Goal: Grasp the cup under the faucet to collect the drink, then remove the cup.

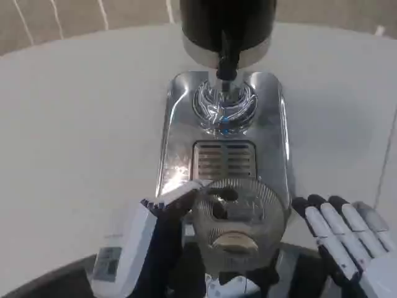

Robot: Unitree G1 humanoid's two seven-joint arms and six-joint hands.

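As seen from the head camera, looking down: clear ribbed cup (239, 211) low in the middle, upright, over the near end of the chrome tray (170, 133), just in front of the slotted grille (224, 159) and well back from the faucet (226, 62). Something pale beige at the cup's near inner side; too blurred to name. Left hand (155, 239) at the cup's left, grasping it: fingers (180, 200) curled in against the wall and rim on that side, one white fingertip laid across the rim's upper left edge, white back of the hand turned outward to the left. Far side of that grasp hidden behind the cup. Right hand (344, 239) released, holding nothing, lying low at the right just beside the tray's near corner, fingers straight and slightly spread, pointing up and left toward the cup but apart from it. Black dispenser (226, 22) at the top, faucet hanging below its chrome collar over the tray's far end. Under the faucet, a shiny round chrome base with a blue glint. White table (74, 112) all around.
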